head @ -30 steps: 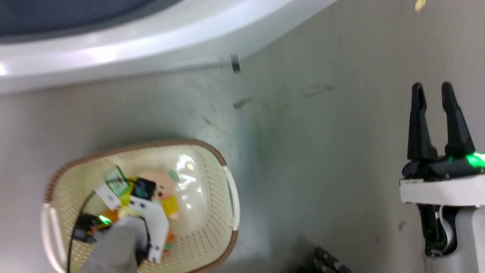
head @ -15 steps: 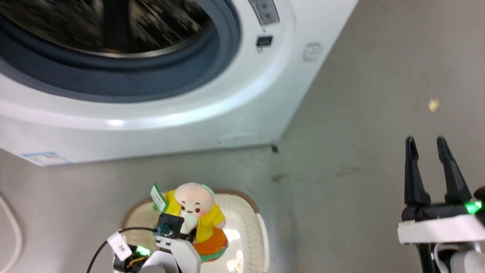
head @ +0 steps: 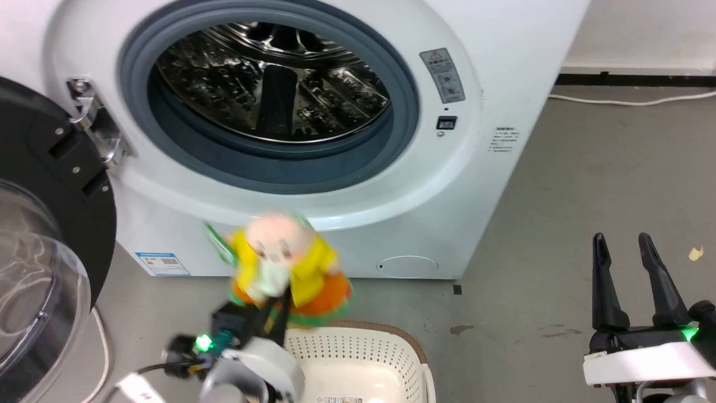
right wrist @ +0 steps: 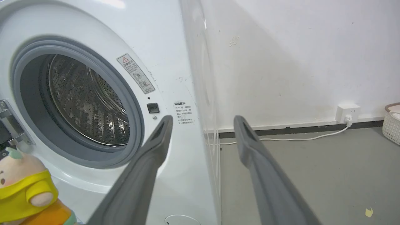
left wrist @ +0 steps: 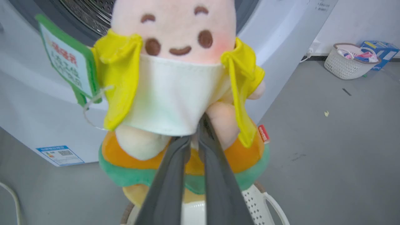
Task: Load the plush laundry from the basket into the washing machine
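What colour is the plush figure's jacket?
The jacket of the plush figure is bright yellow; the left wrist view shows it best.

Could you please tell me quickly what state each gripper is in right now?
Left gripper: shut on the plush laundry, held above the basket.
Right gripper: open, holding nothing.
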Available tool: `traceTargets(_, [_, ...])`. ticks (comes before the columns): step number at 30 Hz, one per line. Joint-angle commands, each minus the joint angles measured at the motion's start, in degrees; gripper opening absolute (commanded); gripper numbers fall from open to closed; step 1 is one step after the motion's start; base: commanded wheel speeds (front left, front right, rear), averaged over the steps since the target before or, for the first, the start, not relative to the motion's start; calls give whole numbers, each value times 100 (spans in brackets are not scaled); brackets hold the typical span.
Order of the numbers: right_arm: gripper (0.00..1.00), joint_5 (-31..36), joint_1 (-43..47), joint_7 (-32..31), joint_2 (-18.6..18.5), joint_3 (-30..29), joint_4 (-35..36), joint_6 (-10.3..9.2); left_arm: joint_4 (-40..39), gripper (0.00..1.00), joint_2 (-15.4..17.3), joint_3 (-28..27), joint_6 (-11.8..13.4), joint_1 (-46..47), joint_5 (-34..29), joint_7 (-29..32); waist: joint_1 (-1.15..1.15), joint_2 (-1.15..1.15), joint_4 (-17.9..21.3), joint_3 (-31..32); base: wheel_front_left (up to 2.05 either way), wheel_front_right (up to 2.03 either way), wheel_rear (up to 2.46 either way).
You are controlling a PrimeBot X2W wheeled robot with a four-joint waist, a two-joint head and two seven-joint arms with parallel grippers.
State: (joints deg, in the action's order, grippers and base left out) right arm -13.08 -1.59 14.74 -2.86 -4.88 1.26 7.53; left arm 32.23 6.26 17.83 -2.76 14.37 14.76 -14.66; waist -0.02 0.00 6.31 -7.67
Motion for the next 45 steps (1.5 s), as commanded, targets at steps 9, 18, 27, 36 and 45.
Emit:
traceTargets(9, [100,-111,-179,26,-1,62,130,-4,-2297,0,78,-823,67,146,-326,-33,2,0,127,-641,0,0,0])
traceTargets(18, [100,-317,-797,26,-1,207,263,-4,-2026,0,420,-1155,-128,1876,-473,152,2,0,568,-1939,0,0,0])
traceTargets(27, [100,-738,-1300,26,-1,211,259,-4,-788,0,1182,-1089,-311,4322,-687,1306,2,0,1095,-3045,0,0,0])
traceTargets(36, [100,-1130,-1511,26,-1,379,130,-4,859,0,1808,-942,-352,6053,-1002,1994,2,0,1511,-3473,0,0,0])
traceTargets(45, [100,-1243,-1566,26,-1,417,125,-4,1770,0,1951,-595,-268,6719,-1353,2205,2,0,1578,-3601,0,0,0])
